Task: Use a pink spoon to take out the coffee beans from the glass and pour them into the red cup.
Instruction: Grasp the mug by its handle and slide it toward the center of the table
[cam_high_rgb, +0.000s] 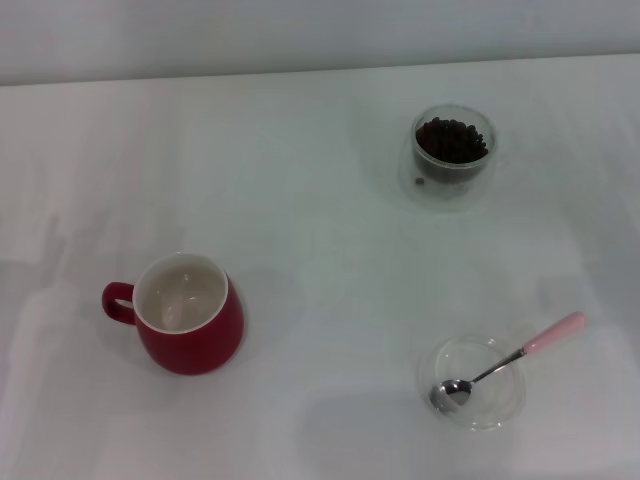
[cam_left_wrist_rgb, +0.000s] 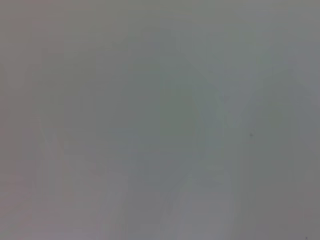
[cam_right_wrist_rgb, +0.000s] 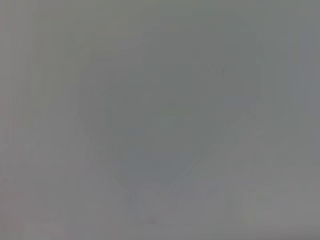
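Observation:
The pink spoon (cam_high_rgb: 505, 365) lies in a flat clear dish (cam_high_rgb: 495, 410) at the front right, its metal bowl inside the dish and its pink handle end sticking out past the rim toward the right. At the back right stands the glass (cam_high_rgb: 453, 156), holding a heap of dark coffee beans (cam_high_rgb: 452, 139). The red cup (cam_high_rgb: 187, 314) sits upright at the front left, cream inside, with its loop handle pointing left. Neither gripper appears in the head view. Both wrist views show only plain grey-white surface.
The white table (cam_high_rgb: 320, 250) stretches between the red cup and the glass with nothing on it. Its far edge meets a pale wall at the back.

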